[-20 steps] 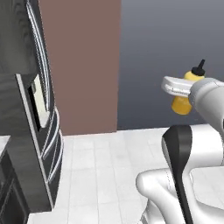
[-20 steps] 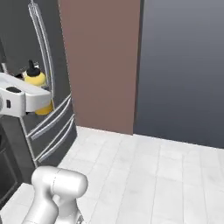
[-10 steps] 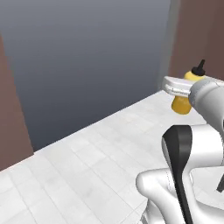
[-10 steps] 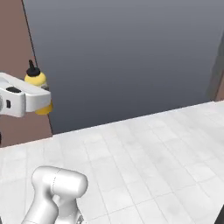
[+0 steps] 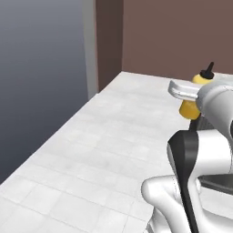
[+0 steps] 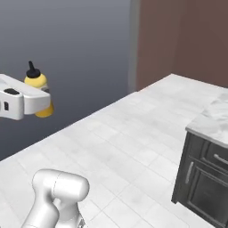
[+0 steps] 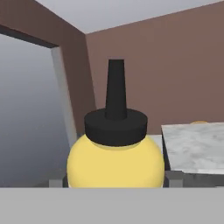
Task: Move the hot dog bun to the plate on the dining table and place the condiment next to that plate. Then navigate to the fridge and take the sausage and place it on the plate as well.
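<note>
The condiment is a yellow squeeze bottle (image 7: 116, 162) with a black cone cap, standing upright between the dark fingertips (image 7: 57, 177). My gripper (image 7: 116, 179) is shut around the middle of its body. From the left base view the bottle (image 5: 190, 108) hangs in the white gripper (image 5: 187, 96) at the right, high above the floor. In the right base view the same bottle (image 6: 38, 85) and gripper (image 6: 32, 100) are at the left. The hot dog bun, fridge and sausage are out of view.
White floor tiles (image 5: 104, 150) spread ahead, bounded by a grey wall (image 5: 41, 68) and a brown wall (image 5: 173, 36). A dark cabinet with a marble top (image 6: 211, 124) stands at the right; the marble top (image 7: 197, 146) also lies just beyond the bottle.
The whole scene has swept sideways as the base turned: the fridge has left the pictures, and a brown wall and the marble-topped cabinet have come in. The bottle stays in the gripper.
</note>
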{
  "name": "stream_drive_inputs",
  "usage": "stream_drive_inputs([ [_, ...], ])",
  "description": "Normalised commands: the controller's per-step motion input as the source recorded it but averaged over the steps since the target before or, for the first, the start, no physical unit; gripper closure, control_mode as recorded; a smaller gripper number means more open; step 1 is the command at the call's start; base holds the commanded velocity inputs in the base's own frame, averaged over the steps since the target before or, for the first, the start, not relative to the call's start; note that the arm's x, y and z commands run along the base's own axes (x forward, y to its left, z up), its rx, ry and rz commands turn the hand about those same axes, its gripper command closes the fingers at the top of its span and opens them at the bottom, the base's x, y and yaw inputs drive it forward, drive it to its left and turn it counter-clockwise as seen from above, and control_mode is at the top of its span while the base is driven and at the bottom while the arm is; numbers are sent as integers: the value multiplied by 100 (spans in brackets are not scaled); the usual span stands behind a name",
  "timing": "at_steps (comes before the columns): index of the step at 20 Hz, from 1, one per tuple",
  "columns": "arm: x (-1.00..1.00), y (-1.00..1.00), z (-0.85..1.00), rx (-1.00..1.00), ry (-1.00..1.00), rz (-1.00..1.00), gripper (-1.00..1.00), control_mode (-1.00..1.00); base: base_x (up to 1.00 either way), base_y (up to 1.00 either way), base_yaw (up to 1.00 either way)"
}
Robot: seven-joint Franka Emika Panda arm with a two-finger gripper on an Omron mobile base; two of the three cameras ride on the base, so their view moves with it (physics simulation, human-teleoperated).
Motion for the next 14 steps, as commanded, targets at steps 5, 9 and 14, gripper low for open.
stream_drive_inputs([
  [5,0,0,0,0,0,0,100,100,100,32,-47],
  [9,0,0,0,0,0,0,100,100,100,37,-36],
  [14,0,0,0,0,0,0,100,100,100,31,-35],
])
